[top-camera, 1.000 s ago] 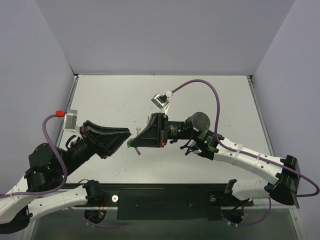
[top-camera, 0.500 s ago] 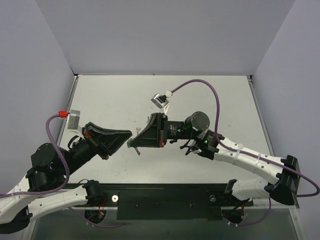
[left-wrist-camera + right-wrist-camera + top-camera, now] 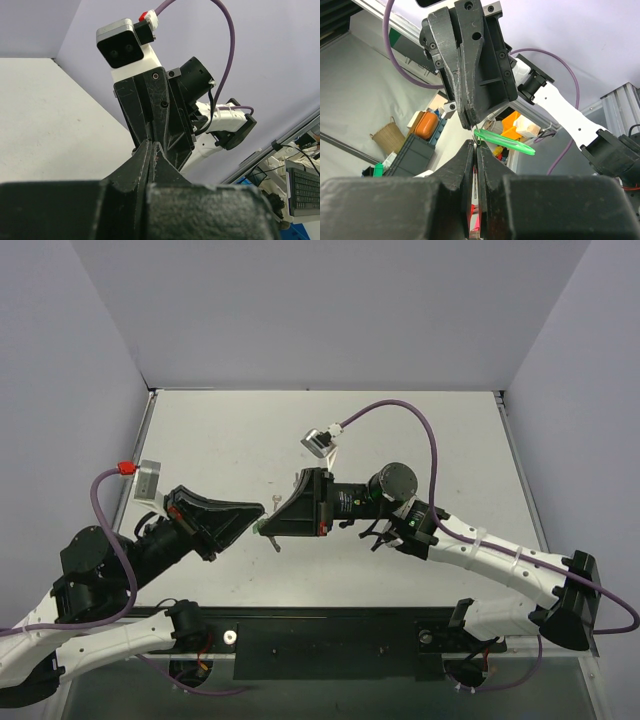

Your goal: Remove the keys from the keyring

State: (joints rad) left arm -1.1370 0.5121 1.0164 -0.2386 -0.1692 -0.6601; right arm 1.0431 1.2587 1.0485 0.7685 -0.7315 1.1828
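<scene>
Green-headed key [image 3: 505,142] and a bare silver key [image 3: 277,505] hang above the table [image 3: 220,440], between the meeting tips of the left gripper [image 3: 252,517] and right gripper [image 3: 275,523]. We see both jaws pressed together; what they pinch, we cannot tell.

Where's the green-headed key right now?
Right wrist view: the green-headed key juts rightward where the left gripper and right gripper tips meet, above the middle of the table.
</scene>
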